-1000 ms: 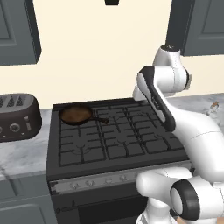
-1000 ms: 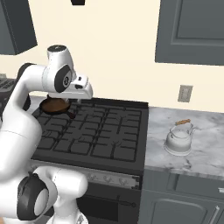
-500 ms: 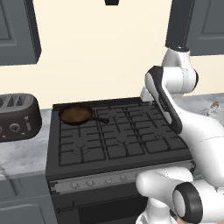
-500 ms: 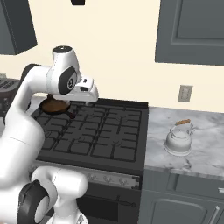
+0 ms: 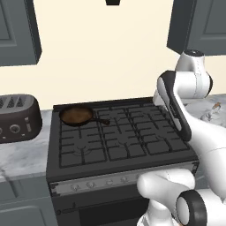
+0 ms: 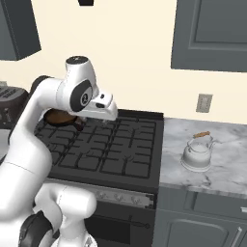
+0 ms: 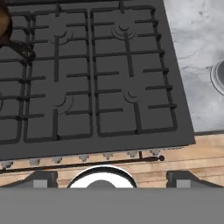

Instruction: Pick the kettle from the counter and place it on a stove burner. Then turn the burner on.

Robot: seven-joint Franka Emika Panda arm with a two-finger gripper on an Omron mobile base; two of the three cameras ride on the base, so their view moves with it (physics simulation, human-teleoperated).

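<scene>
The silvery kettle (image 6: 198, 152) stands upright on the marble counter (image 6: 226, 166) to the right of the range; its rim also peeks in at the right edge of the hand view as the kettle (image 7: 218, 76), and a bit of the kettle (image 5: 212, 112) shows past my arm. My gripper (image 6: 105, 110) hangs above the rear middle of the cooktop, well left of the kettle. In the hand view the gripper (image 7: 112, 178) has its fingertips (image 7: 41, 178) far apart, open and holding nothing. Below it lie the stove burners (image 7: 131, 94) under black grates.
A dark brown frying pan (image 5: 76, 115) sits on the rear left burner. A dark toaster (image 5: 15, 117) stands on the left counter. Knobs (image 5: 106, 181) line the range front. A wall outlet (image 6: 204, 102) and grey upper cabinets (image 6: 212, 34) are above the kettle.
My arm has swung to the right, carrying the hand from near the pan toward the middle of the cooktop. The kettle and the pan have stayed put.
</scene>
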